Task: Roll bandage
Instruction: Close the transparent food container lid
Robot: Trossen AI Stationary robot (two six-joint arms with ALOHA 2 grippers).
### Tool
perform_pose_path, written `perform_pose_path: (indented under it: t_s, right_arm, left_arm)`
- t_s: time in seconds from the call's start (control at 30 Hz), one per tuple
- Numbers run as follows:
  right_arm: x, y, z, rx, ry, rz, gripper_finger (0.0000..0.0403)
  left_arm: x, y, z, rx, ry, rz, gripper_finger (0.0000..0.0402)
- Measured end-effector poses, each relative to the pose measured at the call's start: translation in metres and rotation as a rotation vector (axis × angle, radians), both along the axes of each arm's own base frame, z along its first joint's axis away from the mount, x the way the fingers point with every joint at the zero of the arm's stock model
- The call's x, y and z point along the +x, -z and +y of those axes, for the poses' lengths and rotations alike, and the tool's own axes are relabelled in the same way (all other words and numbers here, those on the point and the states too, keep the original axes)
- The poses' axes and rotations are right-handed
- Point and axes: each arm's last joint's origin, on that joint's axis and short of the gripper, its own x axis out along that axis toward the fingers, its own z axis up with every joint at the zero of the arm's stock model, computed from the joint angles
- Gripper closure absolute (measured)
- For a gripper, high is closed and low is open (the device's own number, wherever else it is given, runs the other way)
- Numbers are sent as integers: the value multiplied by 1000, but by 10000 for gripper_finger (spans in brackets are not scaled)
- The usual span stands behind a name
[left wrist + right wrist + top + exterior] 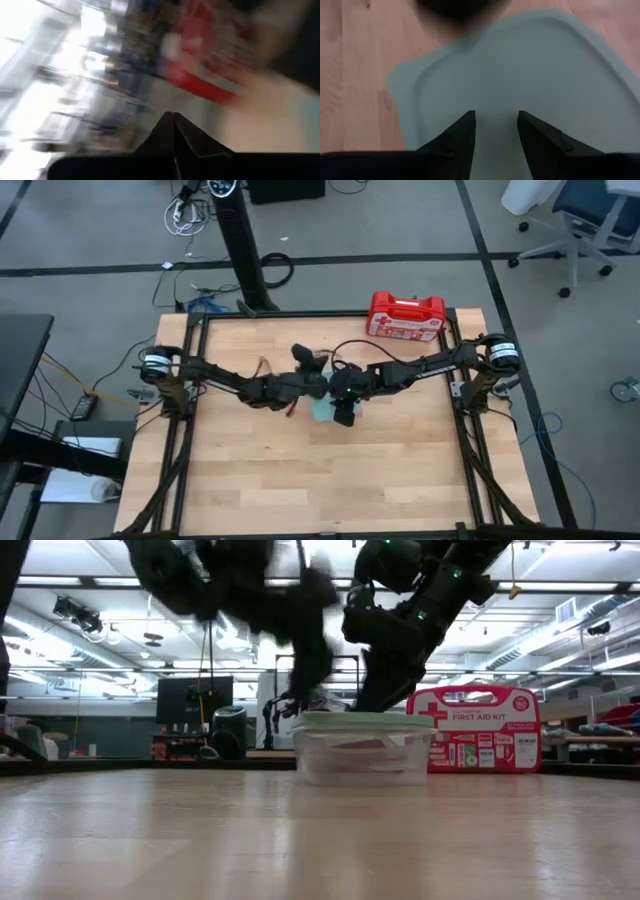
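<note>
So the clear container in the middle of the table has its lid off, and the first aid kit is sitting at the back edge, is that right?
Not quite. The clear container has its pale green lid on, as the low view shows. The right wrist view looks straight down on that lid. The red first aid kit does sit at the table's back edge.

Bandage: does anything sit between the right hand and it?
Yes: the pale green lid closes the clear container right under the open right hand. The reddish shape inside, probably the bandage, lies beneath it.
</note>
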Motion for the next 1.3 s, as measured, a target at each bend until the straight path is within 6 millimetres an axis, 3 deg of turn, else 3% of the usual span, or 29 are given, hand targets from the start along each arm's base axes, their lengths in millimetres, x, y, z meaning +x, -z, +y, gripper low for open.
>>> perform_pose_path:
  t_s: [0.07,0.13,0.2,0.3,0.43,0.5,0.83,1.13,1.3]
  right_arm:
    - [-1,1,0,4,3,12,254]
    - [-1,-1,0,4,4,3,254]
    - [-1,-2,0,-2,4,5,254]
    - [-1,-7,-2,-4,3,-6,254]
    - [-3,-12,-4,-5,8,-19,254]
    - [-4,-11,-4,-3,10,-1,254]
    - [-22,-47,1,5,40,-76,254]
    - [-25,-58,7,186,-86,-121,254]
    - [-25,-61,13,372,-209,-126,254]
  left_arm:
    - [-2,34,6,-168,51,126,401]
    - [-2,37,7,-240,29,103,401]
    - [-2,37,5,-201,-22,101,401]
    - [-2,19,-1,-80,-34,96,401]
    - [-8,-32,-9,25,-4,-107,401]
    - [-10,-40,-10,39,-1,-149,401]
    - [-3,20,2,-259,90,51,401]
    - [0,4,-5,-162,38,-3,401]
    - [1,4,-13,-246,125,-43,401]
